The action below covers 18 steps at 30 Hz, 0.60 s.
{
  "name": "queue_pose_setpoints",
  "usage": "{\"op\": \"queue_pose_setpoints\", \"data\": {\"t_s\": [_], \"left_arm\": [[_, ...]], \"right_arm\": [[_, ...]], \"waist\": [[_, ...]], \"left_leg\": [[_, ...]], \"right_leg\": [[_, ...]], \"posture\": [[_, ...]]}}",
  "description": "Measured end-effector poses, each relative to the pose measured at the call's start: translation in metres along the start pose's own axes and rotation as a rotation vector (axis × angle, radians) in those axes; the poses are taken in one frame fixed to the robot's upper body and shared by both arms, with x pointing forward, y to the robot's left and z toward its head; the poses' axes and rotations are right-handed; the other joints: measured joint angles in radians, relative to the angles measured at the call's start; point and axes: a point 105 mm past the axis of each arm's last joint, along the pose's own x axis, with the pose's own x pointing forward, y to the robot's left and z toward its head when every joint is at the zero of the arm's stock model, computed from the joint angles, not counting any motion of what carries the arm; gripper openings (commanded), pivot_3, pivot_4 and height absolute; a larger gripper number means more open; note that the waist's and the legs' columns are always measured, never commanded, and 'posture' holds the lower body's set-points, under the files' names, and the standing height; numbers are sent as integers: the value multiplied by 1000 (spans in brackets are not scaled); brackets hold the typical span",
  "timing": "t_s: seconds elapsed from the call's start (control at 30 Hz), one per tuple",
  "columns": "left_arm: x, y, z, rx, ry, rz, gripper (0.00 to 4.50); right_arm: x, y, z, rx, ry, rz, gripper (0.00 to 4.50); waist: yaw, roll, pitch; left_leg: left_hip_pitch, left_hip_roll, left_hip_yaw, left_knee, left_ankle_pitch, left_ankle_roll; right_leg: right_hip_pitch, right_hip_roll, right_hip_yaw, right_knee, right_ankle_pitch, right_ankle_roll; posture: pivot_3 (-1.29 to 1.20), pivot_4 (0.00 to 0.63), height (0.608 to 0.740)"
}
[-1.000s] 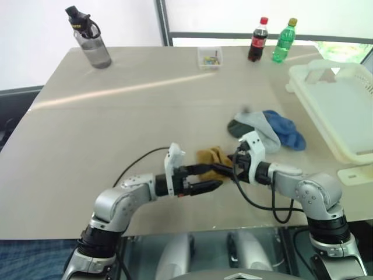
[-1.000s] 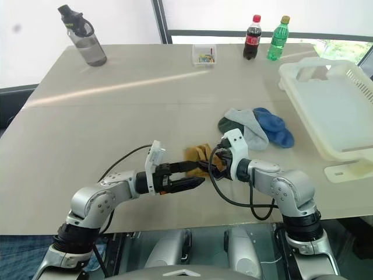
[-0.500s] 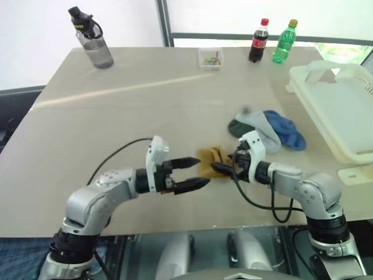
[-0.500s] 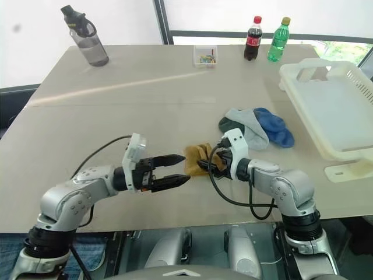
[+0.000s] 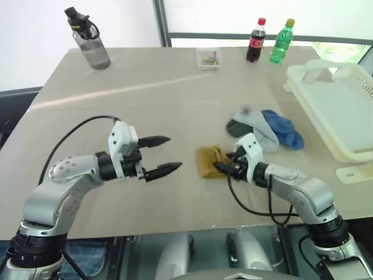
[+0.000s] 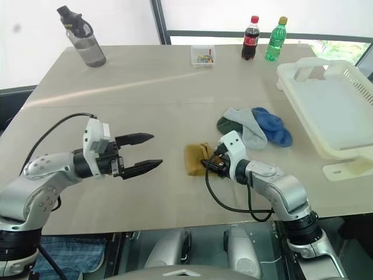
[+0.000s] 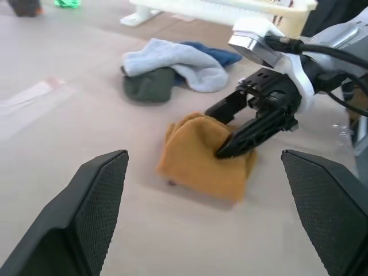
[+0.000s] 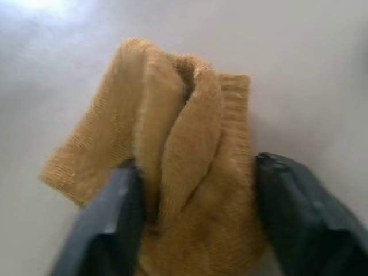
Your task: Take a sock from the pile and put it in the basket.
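Daylight comes from the bright, washed-out window band beyond the far edge of the matte beige tabletop (image 5: 151, 111), leaving the head views evenly lit and fairly sharp; a pale diagonal streak of glare (image 5: 125, 90) crosses the far left part of that surface; shadows are soft and short, pooling faintly beside the crumpled mustard-yellow fabric sock (image 6: 195, 158); in the left wrist view the black textured fingers (image 7: 86, 213) are large and out of focus; the right wrist view is soft throughout, with a bright patch of reflected light (image 8: 40, 7) at one corner.
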Motion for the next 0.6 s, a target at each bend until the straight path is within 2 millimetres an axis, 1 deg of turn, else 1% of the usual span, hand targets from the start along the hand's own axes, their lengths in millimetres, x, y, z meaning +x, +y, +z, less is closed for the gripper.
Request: {"op": "queue_pose_setpoints", "data": {"t_s": [0.07, 0.1, 0.13, 0.4, 0.5, 0.6], "left_arm": [[0, 1, 0, 2, 1, 1, 4500], [0, 1, 1, 7, 0, 1, 4500], [0, 2, 1, 11, 0, 0, 4500], [-2, 7, 0, 17, 7, 6, 4500], [-1, 8, 3, 31, -4, 2, 4500], [1, 9, 7, 46, -15, -5, 4500]], "right_arm": [[1, 2, 0, -17, -3, 15, 820], [1, 2, 0, -27, -5, 17, 339], [1, 2, 1, -33, -8, 22, 14], [-3, 2, 2, -50, -12, 42, 14], [-8, 1, 3, 12, -21, 65, 14], [-21, -12, 14, 79, -49, 56, 14]], "waist": [[0, 0, 0], [1, 0, 0], [1, 0, 0], [3, 0, 0], [5, 0, 0], [4, 0, 1]], "left_leg": [[0, 0, 0, 0, 0, 0], [0, 0, 0, 0, 0, 0], [0, 0, 0, 0, 0, 0], [-1, 1, 0, 0, 0, 0], [-2, 1, -1, 0, 0, 0], [-2, 0, 0, 0, 0, 0]], "right_leg": [[0, 0, 0, 0, 0, 0], [0, 0, 0, 0, 0, 0], [0, 0, 0, 0, 0, 0], [0, 0, 0, 0, 0, -1], [0, 0, 0, -1, 1, -1], [0, -1, 0, -1, 1, -1]], "posture": [[0, 150, 740], [0, 150, 740], [0, 150, 740], [0, 150, 740], [0, 150, 740], [0, 150, 740]]}}
